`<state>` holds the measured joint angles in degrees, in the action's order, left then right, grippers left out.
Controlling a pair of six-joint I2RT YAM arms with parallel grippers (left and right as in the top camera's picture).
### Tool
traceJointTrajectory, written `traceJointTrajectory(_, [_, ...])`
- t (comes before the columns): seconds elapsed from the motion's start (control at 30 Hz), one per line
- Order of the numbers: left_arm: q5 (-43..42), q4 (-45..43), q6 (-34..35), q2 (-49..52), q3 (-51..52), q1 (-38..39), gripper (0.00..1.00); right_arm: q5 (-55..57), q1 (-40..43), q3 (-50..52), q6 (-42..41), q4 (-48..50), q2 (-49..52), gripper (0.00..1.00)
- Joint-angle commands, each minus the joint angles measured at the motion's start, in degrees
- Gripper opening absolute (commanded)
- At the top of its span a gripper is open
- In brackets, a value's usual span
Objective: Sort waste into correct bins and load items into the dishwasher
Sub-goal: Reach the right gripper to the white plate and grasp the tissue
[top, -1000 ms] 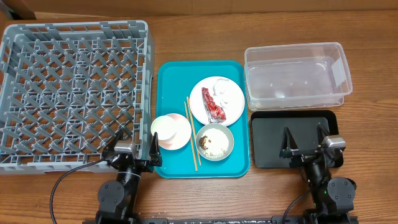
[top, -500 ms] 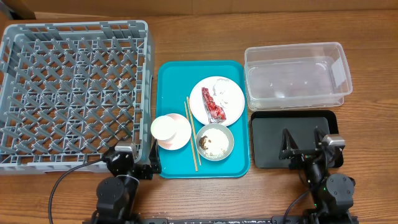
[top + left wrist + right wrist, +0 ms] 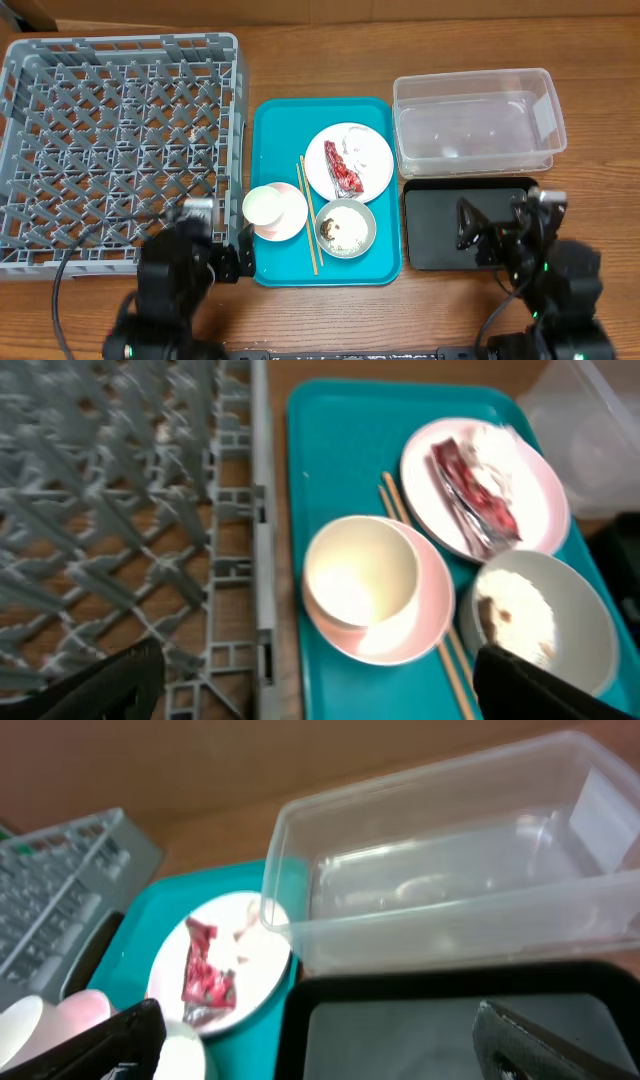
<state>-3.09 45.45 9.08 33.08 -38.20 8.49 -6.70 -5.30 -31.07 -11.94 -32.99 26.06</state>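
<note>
Wrapper [image 3: 343,167] on plate [image 3: 372,148], midway between left and right edges. Left gripper [image 3: 320,700] and right gripper [image 3: 330,1055] both spread wide, holding nothing. Probably best: pinch crumpled middle from above, lift clear, carry to tub [image 3: 478,84] near far right corner.

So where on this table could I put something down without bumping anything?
The black tray and clear tub hold nothing, nor does the grey rack. The teal tray's top-left corner, between rack and white plate, is bare. Its lower half is crowded: cup on pink dish, chopsticks, bowl.
</note>
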Motion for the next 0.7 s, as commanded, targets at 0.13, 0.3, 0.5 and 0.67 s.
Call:
traceJointTrajectory(0.13, [-5.09,10.27,-0.72,14.99,-14.08,-0.33,1.0,-3.63,-0.11,-19.63,0.0,-15.82,18.56,1.0])
traceJointTrajectory(0.3, [-6.05,15.82,-0.61,19.58,-18.16,-0.33,1.0,-2.91,-0.11,-26.25,-0.09,-22.4,27.36,1.0])
traceJointTrajectory(0.5, [-6.4,17.14,0.85,20.26,-18.78,-0.33,1.0,-16.63,-0.39,-26.58,0.02,-16.46,32.74,1.0])
traceJointTrajectory(0.67, [-5.31,17.35,1.05,20.28,-19.1,-1.42,1.0,-14.78,-4.44,-29.83,1.75,-16.11,36.92,1.0])
